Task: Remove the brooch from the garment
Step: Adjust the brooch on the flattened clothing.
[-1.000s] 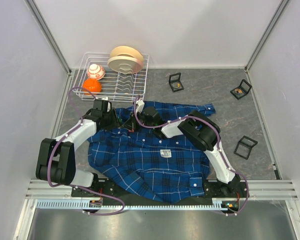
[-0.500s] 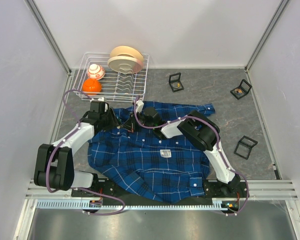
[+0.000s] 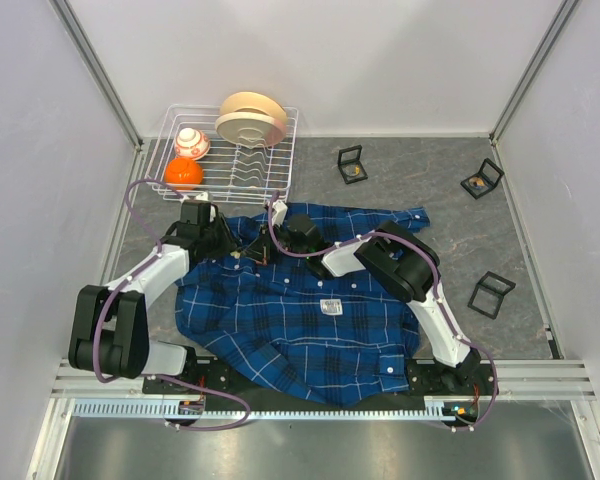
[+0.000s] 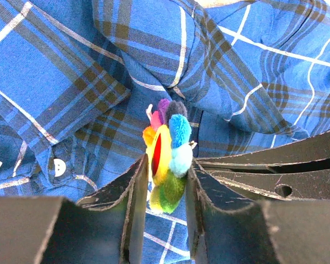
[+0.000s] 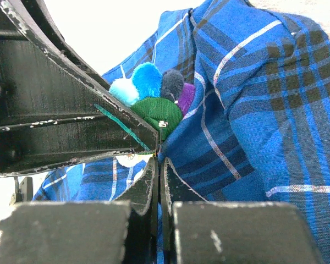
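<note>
The garment (image 3: 300, 320), a dark-blue plaid shirt, lies spread on the table between the arms. The brooch (image 4: 166, 148), a flower of coloured pom-poms with a yellow and red middle, stands at the shirt's collar area. My left gripper (image 4: 166, 165) is shut on the brooch, one finger on each side. My right gripper (image 5: 159, 162) is shut on a fold of the shirt (image 5: 253, 110) right beside the brooch (image 5: 154, 93). From above, both grippers meet at the shirt's upper left, the left (image 3: 242, 250) and the right (image 3: 273, 247).
A white wire dish rack (image 3: 270, 185) with cream plates (image 3: 250, 120), an orange bowl (image 3: 183, 172) and a white patterned bowl stands just behind the left gripper. Three small black open boxes lie at the right (image 3: 351, 165), (image 3: 481, 180), (image 3: 491, 293).
My left arm has shifted slightly, its elbow drawing in and its wrist edging toward the far side. The right arm and the shirt look unchanged.
</note>
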Robot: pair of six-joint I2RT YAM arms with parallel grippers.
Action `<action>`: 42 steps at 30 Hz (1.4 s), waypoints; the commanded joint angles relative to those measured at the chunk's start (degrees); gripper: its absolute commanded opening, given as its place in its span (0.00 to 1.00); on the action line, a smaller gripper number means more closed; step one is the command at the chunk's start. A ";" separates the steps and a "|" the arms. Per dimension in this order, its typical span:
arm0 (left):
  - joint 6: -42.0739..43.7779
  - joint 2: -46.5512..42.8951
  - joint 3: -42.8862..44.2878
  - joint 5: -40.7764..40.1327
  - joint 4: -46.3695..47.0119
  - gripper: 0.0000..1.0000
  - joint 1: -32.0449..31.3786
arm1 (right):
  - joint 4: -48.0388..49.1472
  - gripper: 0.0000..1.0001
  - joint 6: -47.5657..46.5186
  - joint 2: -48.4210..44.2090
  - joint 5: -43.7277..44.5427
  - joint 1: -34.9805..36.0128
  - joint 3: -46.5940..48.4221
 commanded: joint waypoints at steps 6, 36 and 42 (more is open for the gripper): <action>-0.92 1.32 0.19 0.63 2.61 0.18 0.29 | 3.81 0.00 0.92 -1.19 -1.40 0.53 0.10; 7.16 -0.87 0.89 4.77 0.33 0.02 0.38 | -20.44 0.08 -6.90 -4.44 7.03 0.09 10.73; 7.25 -1.57 0.98 4.94 0.59 0.02 0.29 | -22.64 0.00 -8.57 -3.39 8.35 1.06 12.50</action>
